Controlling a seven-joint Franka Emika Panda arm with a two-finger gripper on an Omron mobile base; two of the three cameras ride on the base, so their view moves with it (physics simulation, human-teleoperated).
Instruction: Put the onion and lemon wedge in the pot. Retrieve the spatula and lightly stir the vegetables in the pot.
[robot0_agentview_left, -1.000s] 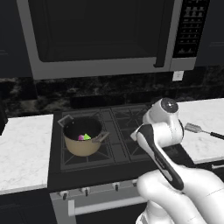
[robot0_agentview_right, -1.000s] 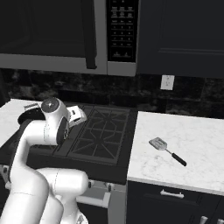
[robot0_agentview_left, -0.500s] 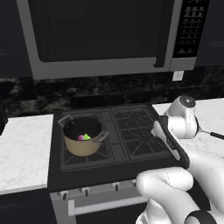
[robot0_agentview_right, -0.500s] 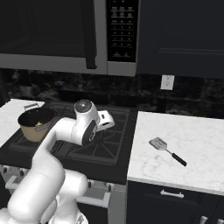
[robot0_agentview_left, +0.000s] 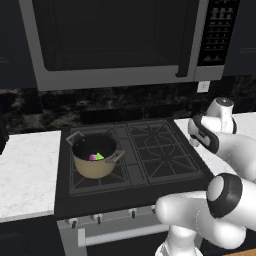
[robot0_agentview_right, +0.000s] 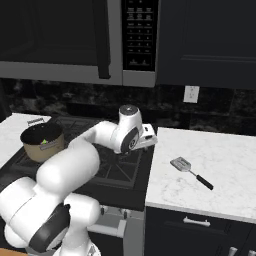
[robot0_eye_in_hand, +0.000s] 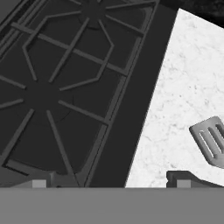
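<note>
Your arm has swung away from the pot (robot0_agentview_left: 93, 159) toward the counter (robot0_agentview_right: 220, 165), and the gripper (robot0_agentview_right: 148, 138) now hangs wide open and empty at the stove's edge. The onion (robot0_agentview_left: 92, 157) and lemon wedge (robot0_agentview_left: 99, 156) sit inside the pot. You must grab the spatula (robot0_agentview_right: 190, 171) lying on the counter, then stir.

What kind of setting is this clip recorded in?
A rendered home-style kitchen, it seems: a gas stove with grates set between white marble counters, a microwave mounted above it, and a tan pot on a burner.
</note>
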